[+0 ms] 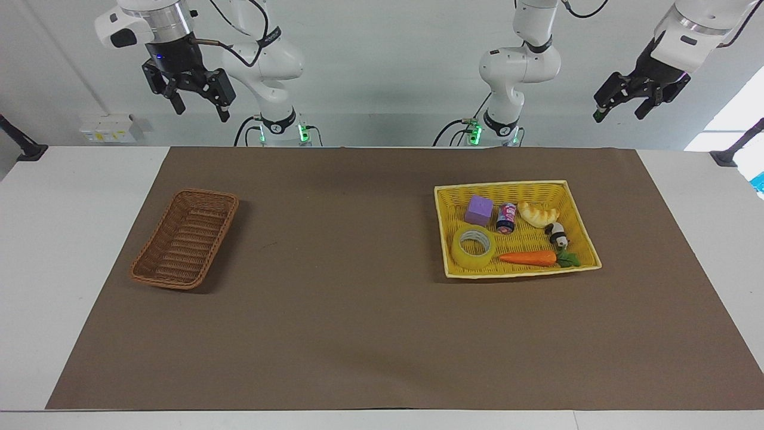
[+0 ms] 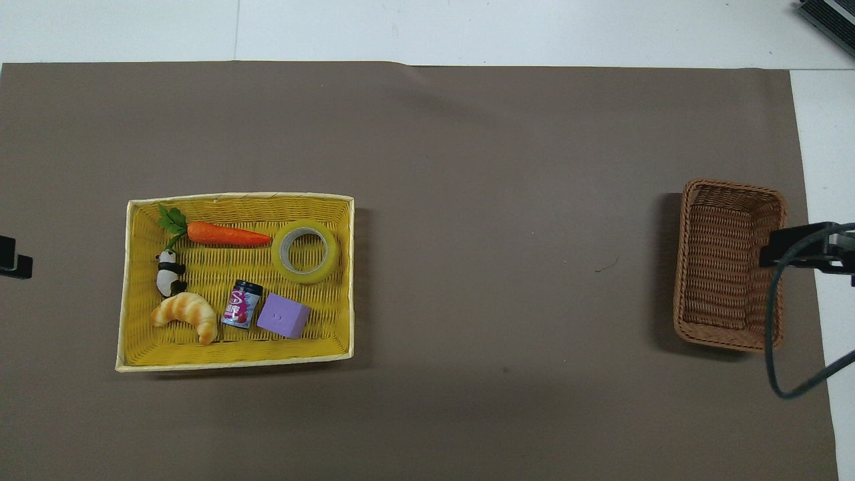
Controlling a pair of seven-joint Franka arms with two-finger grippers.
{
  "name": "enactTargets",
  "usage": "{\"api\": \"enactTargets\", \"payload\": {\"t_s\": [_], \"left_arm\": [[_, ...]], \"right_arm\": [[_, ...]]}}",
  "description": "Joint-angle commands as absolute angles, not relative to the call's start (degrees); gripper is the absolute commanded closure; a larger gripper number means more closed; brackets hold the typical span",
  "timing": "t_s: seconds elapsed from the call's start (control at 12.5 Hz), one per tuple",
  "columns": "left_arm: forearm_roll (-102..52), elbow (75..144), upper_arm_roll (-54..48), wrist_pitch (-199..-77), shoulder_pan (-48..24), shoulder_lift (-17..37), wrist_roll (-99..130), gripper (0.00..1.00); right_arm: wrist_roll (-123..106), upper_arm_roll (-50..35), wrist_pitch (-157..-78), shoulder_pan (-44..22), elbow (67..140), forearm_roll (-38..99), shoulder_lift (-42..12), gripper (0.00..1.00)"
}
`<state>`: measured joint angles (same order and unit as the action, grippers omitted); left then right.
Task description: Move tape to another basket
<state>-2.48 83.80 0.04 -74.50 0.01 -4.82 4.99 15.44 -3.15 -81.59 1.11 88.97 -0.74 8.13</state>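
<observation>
Facing view: tape [image 1: 473, 246] flat on its side in the yellow basket [image 1: 582, 209], at the corner farthest from the robots and toward the right arm's end, touching or nearly touching the wall, with the carrot [image 1: 527, 258] just beside it and the purple block [image 1: 479, 210] and small jar [image 1: 506, 218] nearer to the robots; croissant [image 1: 538, 214] and panda figure [image 1: 558, 235] also in that basket; brown wicker basket [image 1: 186, 237] empty, well apart at the right arm's end of the worktop [image 1: 358, 298]; left tool [image 1: 618, 111] raised clear of the worktop at the left arm's end, fingers spread; right tool [image 1: 200, 103] raised at the right arm's end, fingers likewise apart, nothing held by either. Overhead view: tape [image 2: 306, 250] close against the yellow basket's [image 2: 234, 364] wall, core ring upward, carrot [image 2: 228, 234] tip almost touching it; brown wicker basket [image 2: 731, 264] partly under the right tool's [image 2: 805, 247] mount; left tool barely in view at the edge. Likely risks: finger fouling on the basket wall or carrot during descent, owing to the tight corner; smooth roll slipping from a rim grasp; long carry ending in a drop short of the narrow basket
</observation>
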Motion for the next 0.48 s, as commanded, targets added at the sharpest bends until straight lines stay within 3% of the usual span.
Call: {"api": "enactTargets", "payload": {"t_s": [0.0, 0.4], "left_arm": [[-1.7, 86.5, -0.2, -75.0, 0.5, -7.0, 4.0, 0.0], [-1.7, 90.3, -0.2, -76.5, 0.5, -7.4, 4.0, 0.0]], "right_arm": [[14.1, -3.3, -80.8, 1.6, 88.9, -0.4, 8.3, 0.0], [14.1, -3.3, -80.8, 1.6, 88.9, -0.4, 8.3, 0.0]]}}
